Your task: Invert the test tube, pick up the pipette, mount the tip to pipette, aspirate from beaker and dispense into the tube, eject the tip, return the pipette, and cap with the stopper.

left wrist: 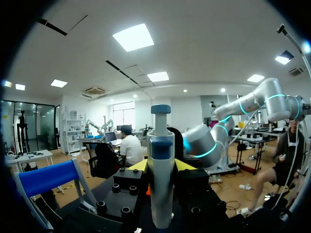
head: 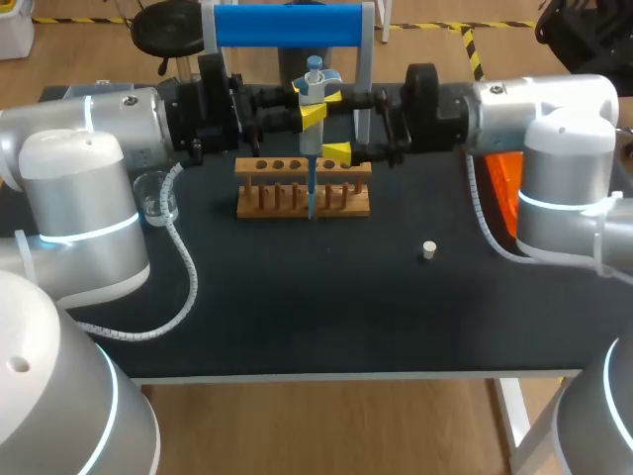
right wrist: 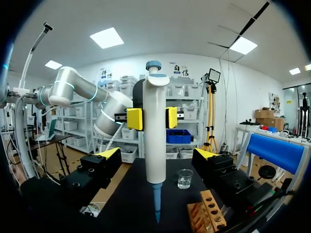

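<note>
**Pipette held upright over the rack, left gripper clamped, right gripper wide**

The pipette point(head: 315, 89) stands upright above the middle of the table's far edge. It has a white body, a blue plunger cap on top and a blue tip point(right wrist: 156, 201) mounted below. The left gripper point(head: 315, 111) comes in from the left edge and has hold of it, its yellow fingertips pressed against the upper body from two sides. The tip points straight down at the wooden rack point(head: 303, 188), near the middle of its row of holes. No test tube sits under the tip.

The right gripper point(right wrist: 158, 155) comes in from the right edge, level with the pipette's lower body. Its fingers are spread wide, with the pipette standing between them and neither pad touching it.

The rack sits on the dark table point(head: 297, 307), just inside the far edge at its middle. A clear glass beaker point(head: 156, 198) stands near the left edge, partly behind the left arm, and I cannot tell what it holds. A small white stopper point(head: 428, 249) lies alone toward the right edge, well apart from the rack. A blue-topped stand point(head: 287, 25) rises at the far edge behind the pipette. An orange object point(head: 504, 183) shows at the right edge, mostly hidden by the right arm.
</note>
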{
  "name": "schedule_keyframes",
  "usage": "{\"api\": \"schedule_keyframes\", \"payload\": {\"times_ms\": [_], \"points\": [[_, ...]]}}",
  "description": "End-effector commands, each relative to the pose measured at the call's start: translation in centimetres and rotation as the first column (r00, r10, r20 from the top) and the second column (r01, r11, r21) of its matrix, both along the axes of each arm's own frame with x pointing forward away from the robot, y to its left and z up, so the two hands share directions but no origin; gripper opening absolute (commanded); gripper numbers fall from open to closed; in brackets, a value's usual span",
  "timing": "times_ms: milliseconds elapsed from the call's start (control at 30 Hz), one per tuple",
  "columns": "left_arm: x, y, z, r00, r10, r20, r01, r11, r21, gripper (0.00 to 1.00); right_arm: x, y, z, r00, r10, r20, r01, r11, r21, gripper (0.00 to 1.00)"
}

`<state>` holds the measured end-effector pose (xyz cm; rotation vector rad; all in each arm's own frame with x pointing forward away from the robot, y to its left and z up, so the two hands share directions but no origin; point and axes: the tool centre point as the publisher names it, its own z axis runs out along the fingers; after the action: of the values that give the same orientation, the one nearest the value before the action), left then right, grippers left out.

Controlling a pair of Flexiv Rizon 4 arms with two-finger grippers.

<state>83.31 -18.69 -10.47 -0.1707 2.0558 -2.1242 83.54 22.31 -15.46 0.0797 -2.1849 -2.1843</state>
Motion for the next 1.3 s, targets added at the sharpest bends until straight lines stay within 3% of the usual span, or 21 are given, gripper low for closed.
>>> {"api": "schedule_keyframes", "payload": {"times_ms": [33,567,967,1300], "points": [[-0.1,0.0,0.0,1.000,0.001,0.001,-0.001,1.000,0.000,0.00,0.6,0.8,-0.2,1.000,-0.006,-0.006,0.006,1.000,0.002,0.96],[-0.1,0.0,0.0,1.000,0.001,0.001,-0.001,1.000,0.000,0.00,1.1,2.2,0.3,0.999,0.032,0.013,-0.032,0.999,0.006,0.82],[-0.1,0.0,0.0,1.000,0.001,0.001,-0.001,1.000,0.000,0.00,0.7,2.6,0.6,0.997,0.072,0.034,-0.072,0.997,0.009,0.56],[-0.1,0.0,0.0,1.000,0.001,0.001,-0.001,1.000,0.000,0.00,0.4,2.7,0.4,0.997,0.079,0.022,-0.080,0.997,0.015,0.55]]}}
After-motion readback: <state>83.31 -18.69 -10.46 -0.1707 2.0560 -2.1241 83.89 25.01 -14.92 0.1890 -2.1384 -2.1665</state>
